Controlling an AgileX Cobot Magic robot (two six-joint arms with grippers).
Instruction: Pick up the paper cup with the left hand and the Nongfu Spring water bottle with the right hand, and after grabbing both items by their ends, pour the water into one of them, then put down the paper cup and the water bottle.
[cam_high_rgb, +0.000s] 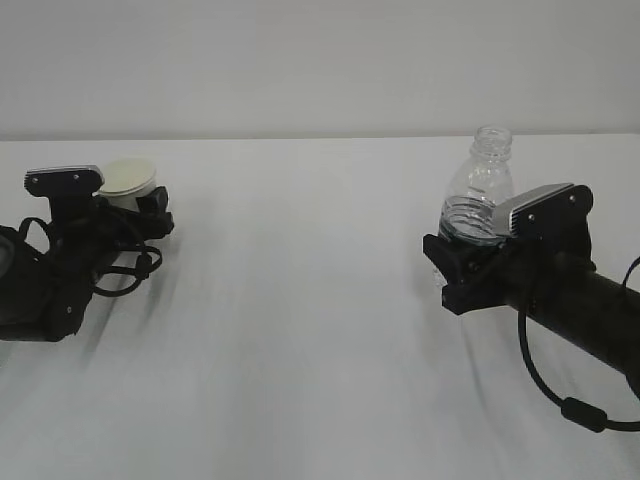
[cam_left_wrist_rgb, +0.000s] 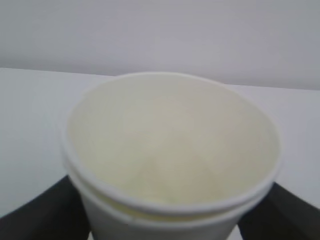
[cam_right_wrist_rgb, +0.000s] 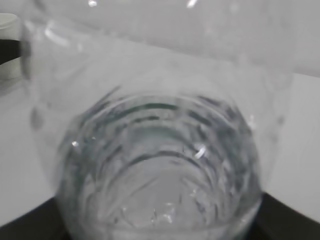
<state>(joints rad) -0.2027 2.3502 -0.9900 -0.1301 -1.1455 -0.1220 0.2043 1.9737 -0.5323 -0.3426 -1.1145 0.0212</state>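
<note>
A: Plain pale wall behind, and a wide white desk filling the rest. Nothing on it but the two arms and what they carry.

B: The right hand comes in from the right edge. Its gripper is pinching the lower body of the Nongfu Spring water bottle, which stands upright with its open neck on top, right of centre.

A: And the left hand?

B: Low at the far left. Its gripper has a finger on each side of the paper cup, near the base; the wrist view shows dark fingers flanking the cup, but I cannot tell whether they press it or stand just off it.

A: How will they handle?

B: My guess: the cup is light and thin-walled and would dent under a hard squeeze, so hold it low, where it is stiffer. The bottle is smooth, ribbed plastic, springy and a bit slippery; the ribs give purchase. Some water shows near the bottom.

A: Any writing?

B: None readable; the bottle has no label.
</note>
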